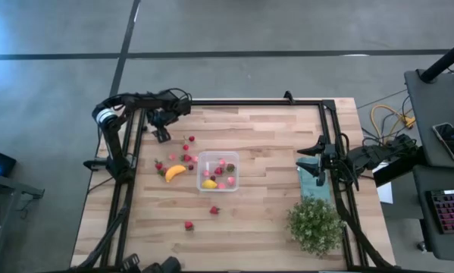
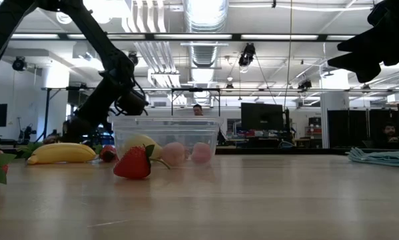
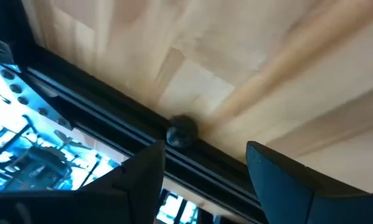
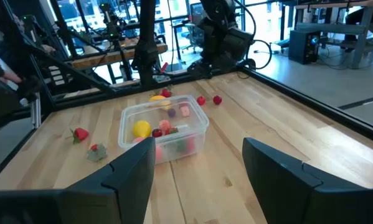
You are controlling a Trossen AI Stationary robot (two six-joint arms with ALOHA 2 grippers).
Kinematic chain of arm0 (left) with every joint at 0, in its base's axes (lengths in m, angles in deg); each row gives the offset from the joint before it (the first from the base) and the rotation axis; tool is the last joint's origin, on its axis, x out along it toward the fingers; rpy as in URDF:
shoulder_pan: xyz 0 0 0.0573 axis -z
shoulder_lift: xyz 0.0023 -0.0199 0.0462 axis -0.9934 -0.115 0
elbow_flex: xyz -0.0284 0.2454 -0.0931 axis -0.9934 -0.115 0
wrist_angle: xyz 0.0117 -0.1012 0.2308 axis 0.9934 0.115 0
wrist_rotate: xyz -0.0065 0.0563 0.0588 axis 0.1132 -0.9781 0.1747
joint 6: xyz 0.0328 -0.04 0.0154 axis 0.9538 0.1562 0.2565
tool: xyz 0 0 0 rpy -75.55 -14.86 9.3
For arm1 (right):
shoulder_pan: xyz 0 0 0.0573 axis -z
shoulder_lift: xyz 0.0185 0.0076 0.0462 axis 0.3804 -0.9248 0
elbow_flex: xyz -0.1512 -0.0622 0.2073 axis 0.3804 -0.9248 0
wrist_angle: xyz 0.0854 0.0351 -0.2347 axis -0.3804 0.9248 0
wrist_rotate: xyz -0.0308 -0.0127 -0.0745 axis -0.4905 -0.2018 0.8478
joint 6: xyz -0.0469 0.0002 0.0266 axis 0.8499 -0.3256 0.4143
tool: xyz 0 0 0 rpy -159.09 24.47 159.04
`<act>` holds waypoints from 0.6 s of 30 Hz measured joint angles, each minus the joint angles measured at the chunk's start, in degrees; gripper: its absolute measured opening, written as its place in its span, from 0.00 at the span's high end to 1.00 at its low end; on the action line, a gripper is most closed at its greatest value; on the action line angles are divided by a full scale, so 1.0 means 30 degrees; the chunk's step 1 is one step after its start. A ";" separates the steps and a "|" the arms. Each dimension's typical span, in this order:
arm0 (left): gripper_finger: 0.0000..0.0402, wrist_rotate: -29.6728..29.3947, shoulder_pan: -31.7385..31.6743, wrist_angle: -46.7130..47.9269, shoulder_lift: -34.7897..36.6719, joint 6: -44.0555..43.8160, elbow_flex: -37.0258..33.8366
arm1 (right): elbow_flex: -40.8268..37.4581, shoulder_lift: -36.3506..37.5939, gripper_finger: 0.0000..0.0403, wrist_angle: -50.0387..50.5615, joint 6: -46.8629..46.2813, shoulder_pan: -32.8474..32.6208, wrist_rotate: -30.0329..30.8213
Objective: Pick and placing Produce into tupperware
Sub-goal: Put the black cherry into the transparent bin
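Tupperware: clear, holds lemon, pink berries; both claws part open, empty.

A light wooden table with a dark metal frame along its edges. A bushy green plant stands near its right edge, toward the near right corner. A folded teal cloth lies at the right edge, just beyond the plant. A keyboard sits on a separate desk.

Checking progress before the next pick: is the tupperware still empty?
No. In the right wrist view the tupperware already holds the yellow lemon and several red and pink berries.
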 joint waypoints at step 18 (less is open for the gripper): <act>0.48 0.0115 -0.1721 -0.0324 0.0000 0.0484 0.0077 | 0.0000 0.0000 0.42 0.0006 0.0000 -0.0004 0.0000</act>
